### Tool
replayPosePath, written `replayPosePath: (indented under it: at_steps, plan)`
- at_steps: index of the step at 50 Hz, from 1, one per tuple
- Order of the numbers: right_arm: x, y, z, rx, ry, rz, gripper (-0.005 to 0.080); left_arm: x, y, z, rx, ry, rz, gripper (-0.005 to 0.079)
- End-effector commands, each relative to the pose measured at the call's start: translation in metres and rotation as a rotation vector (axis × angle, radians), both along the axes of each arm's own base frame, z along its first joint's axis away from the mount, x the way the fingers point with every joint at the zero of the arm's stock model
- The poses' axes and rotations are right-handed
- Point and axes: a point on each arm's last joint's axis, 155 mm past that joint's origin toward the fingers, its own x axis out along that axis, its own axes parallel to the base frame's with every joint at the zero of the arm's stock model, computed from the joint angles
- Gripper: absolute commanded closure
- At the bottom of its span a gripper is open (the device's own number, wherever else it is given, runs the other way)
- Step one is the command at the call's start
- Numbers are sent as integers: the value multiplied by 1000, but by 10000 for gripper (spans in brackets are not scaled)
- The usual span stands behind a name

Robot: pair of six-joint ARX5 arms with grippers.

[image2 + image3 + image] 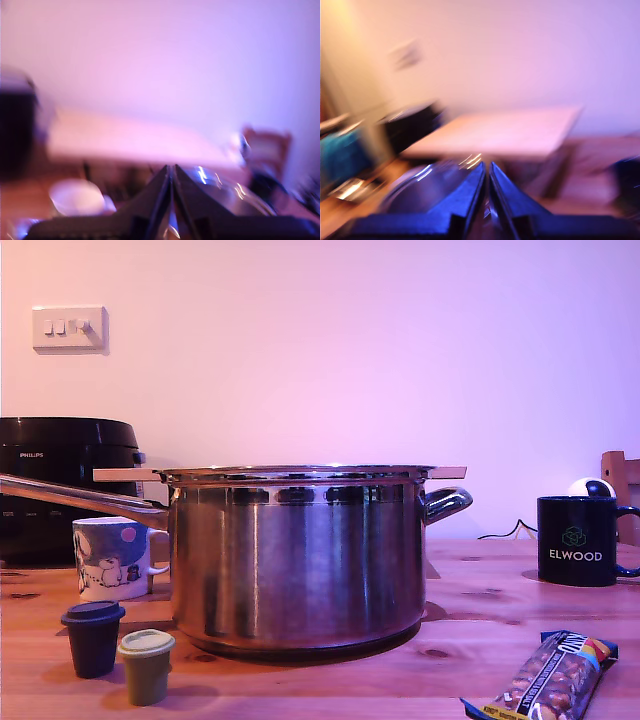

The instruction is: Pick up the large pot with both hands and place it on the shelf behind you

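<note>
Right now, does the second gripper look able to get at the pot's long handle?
Probably, though blur makes it uncertain. My second gripper hangs above the pot, fingers nearly together, and nothing visibly blocks the long handle. The handle itself isn't clear in the second wrist view.

You see a shiny silver large pot [300,560], a black mug [578,540] with white ELWOOD lettering, a white mug [112,558] with a cartoon print, one dark navy cup [92,637], one olive cup [146,665], and a reddish knotty bench [500,660].
</note>
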Motion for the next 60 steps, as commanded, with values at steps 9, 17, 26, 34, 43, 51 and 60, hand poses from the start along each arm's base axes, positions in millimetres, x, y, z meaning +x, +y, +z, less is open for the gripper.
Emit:
replayPosePath:
  at_steps: [9,17,26,34,43,51,60]
  plan:
    - [2,20,-5,-29,147,138,763,10,-22,15,90,63,-158,763]
    - [7,30,3,40,306,204,762,21,-29,16,224,95,-237,763]
    - [21,39,10,163,549,262,763,33,-39,14,346,139,-325,763]
    - [42,45,20,162,634,281,731,41,-49,16,424,133,-379,763]
    - [57,57,13,123,782,318,297,45,-61,17,439,144,-425,763]
    - [72,65,-1,67,860,323,240,46,-69,18,456,135,-450,763]
    - [89,68,-21,-16,909,293,139,53,-65,14,515,130,-415,763]
